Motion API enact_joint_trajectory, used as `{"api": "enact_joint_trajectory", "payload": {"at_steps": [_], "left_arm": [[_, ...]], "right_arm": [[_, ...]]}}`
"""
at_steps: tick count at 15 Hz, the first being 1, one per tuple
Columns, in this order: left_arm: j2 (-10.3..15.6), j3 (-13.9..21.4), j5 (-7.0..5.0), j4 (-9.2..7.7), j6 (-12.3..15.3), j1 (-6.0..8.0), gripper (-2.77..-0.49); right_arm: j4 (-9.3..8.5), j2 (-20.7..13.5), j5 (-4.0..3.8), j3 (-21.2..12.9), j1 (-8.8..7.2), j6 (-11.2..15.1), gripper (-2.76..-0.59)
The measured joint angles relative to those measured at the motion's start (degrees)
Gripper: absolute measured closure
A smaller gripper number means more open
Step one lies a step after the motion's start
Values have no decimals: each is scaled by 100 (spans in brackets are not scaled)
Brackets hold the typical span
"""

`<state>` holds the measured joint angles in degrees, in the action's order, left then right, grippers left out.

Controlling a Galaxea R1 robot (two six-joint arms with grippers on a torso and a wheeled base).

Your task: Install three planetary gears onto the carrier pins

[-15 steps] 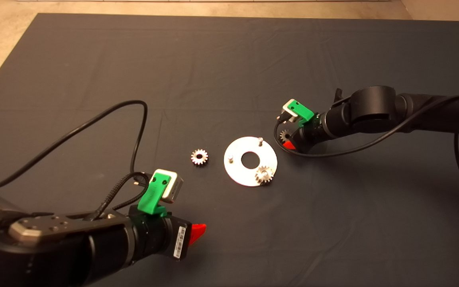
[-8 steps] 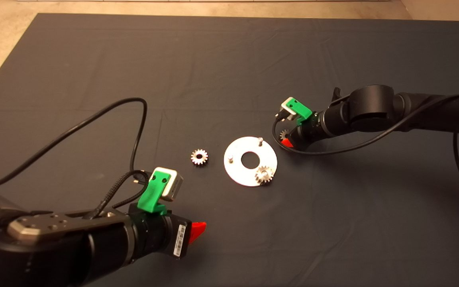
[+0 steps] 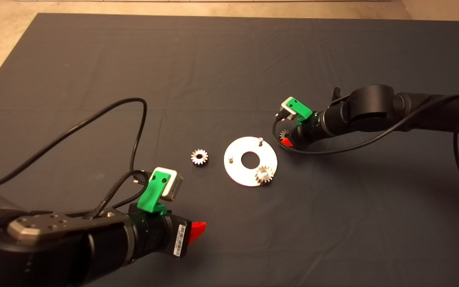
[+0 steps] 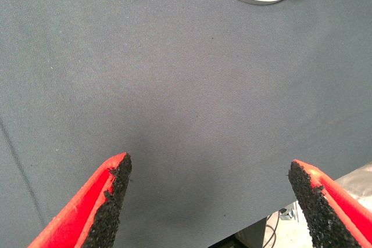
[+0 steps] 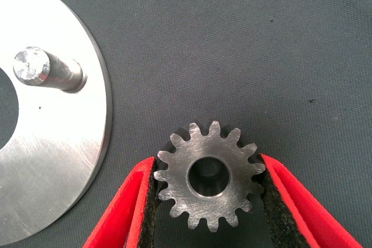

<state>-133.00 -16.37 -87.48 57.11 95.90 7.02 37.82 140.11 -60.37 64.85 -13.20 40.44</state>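
A flat silver disc [image 3: 237,171] lies mid-mat with a centre hole. Two bare carrier pins stand on it, one at the far side [image 3: 260,140] and one at the left [image 3: 231,158]. One planetary gear [image 3: 264,174] sits on the disc's near-right pin. A second gear [image 3: 199,156] lies loose on the mat left of the disc. My right gripper [image 3: 286,140] is just right of the far pin, shut on a third gear [image 5: 209,175]; the far pin [image 5: 46,69] and the disc [image 5: 52,143] show beside it. My left gripper [image 4: 209,164] stands open over bare mat at the near left.
A black cable [image 3: 94,119] loops over the mat from the left arm. Another cable [image 3: 333,150] hangs under the right arm close to the disc. The mat's far edge meets a tan floor [image 3: 213,8].
The right gripper, with its gear, has barely moved. The left arm, the disc and the other two gears have stayed put.
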Motion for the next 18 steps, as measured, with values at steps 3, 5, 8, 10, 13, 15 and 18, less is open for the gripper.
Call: {"api": "enact_joint_trajectory", "payload": {"at_steps": [3, 5, 8, 10, 13, 15, 18], "left_arm": [[1, 0, 2, 0, 36, 0, -191], [1, 0, 1, 0, 46, 0, -191], [0, 0, 2, -1, 50, 0, -191], [1, 0, 2, 0, 50, 0, -191], [1, 0, 2, 0, 50, 0, -191], [1, 0, 0, -6, 51, 19, -191], [0, 0, 2, -6, 54, 96, -191]], "right_arm": [[0, 0, 0, 0, 0, -1, -106], [0, 0, -2, -2, 0, -1, -105], [-11, -12, -29, -39, 0, -6, -101], [-28, -30, -68, -164, 0, -6, -98], [-214, -44, -73, -342, -2, -9, -96], [-259, -74, -84, -478, -50, -9, -96], [-290, -191, -96, -560, -187, -9, -96]]}}
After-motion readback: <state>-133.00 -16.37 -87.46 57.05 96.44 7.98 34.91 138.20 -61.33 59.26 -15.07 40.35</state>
